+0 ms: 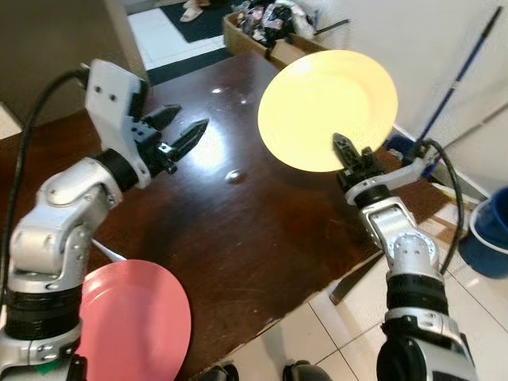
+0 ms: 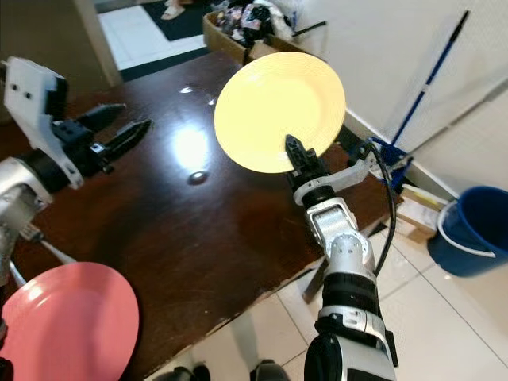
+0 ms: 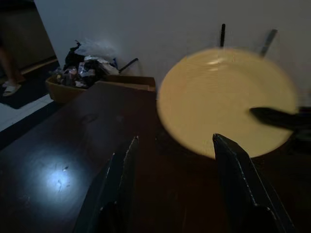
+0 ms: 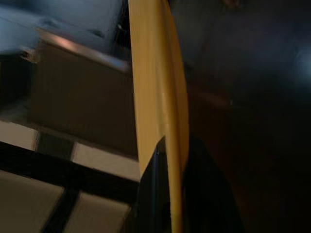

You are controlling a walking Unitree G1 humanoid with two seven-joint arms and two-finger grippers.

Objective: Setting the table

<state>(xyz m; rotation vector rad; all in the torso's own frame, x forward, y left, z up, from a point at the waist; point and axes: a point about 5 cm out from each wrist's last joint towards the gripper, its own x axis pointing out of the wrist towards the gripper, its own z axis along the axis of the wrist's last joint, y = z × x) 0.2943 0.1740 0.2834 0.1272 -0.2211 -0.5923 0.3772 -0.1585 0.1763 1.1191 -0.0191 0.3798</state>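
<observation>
A yellow plate point(image 1: 327, 97) hangs tilted in the air over the right side of the dark wooden table point(image 1: 262, 230). My right gripper point(image 1: 349, 155) is shut on the plate's lower rim, seen edge-on in the right wrist view as the yellow plate point(image 4: 158, 92) between the fingers point(image 4: 153, 194). My left gripper point(image 1: 178, 135) is open above the table's left part, with nothing between its fingers point(image 3: 121, 179), pointing toward the yellow plate point(image 3: 226, 99). A pink plate point(image 1: 131, 321) lies flat at the table's near left corner.
A cardboard box of clutter point(image 1: 266, 24) stands past the table's far end. A blue bucket point(image 1: 488, 234) and mop handles point(image 1: 456, 75) are by the white wall on the right. White tiled floor point(image 1: 333, 333) runs along the table's near edge. A person's sandalled feet point(image 1: 193, 9) are in the far doorway.
</observation>
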